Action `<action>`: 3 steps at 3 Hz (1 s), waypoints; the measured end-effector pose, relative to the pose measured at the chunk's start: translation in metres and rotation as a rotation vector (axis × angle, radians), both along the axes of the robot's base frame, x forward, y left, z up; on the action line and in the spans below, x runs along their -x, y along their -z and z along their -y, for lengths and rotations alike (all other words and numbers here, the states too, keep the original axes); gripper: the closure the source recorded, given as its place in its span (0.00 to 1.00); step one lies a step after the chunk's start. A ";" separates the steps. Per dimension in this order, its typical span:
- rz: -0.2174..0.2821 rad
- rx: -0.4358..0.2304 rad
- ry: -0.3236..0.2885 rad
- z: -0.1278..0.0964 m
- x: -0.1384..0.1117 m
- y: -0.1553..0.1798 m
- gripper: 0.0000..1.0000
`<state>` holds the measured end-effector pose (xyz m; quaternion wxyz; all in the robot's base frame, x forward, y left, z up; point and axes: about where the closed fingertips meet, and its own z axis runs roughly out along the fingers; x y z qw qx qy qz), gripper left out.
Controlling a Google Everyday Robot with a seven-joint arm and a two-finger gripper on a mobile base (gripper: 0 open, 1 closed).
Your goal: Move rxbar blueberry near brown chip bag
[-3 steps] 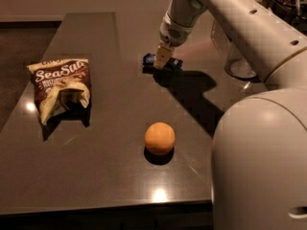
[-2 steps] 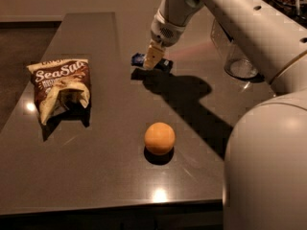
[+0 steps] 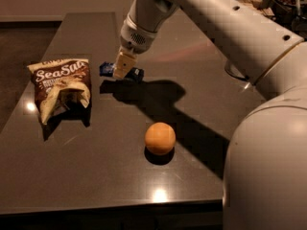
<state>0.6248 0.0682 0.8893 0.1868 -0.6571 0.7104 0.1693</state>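
The rxbar blueberry [image 3: 106, 69], a small dark blue bar, is held in my gripper [image 3: 123, 67] just above the dark table, a short way right of the brown chip bag [image 3: 61, 87]. My gripper's cream fingers are shut across the middle of the bar, so only its two ends show. The brown chip bag, with white "Sea Salt" lettering, lies crumpled at the table's left side. My white arm reaches in from the upper right.
An orange ball [image 3: 160, 138] sits near the front middle of the dark table [image 3: 96, 176]. My robot's large white body [image 3: 268, 166] fills the right side. A pale round object [image 3: 236, 71] lies at the table's right, partly behind my arm.
My gripper has carried the blue bar leftward across the table, from the back centre to just right of the chip bag. The ball and the bag have not moved.
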 end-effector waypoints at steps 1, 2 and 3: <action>-0.019 0.004 -0.028 -0.020 0.003 0.011 0.82; -0.020 0.003 -0.030 -0.022 0.002 0.013 0.60; -0.022 0.003 -0.032 -0.024 0.002 0.014 0.36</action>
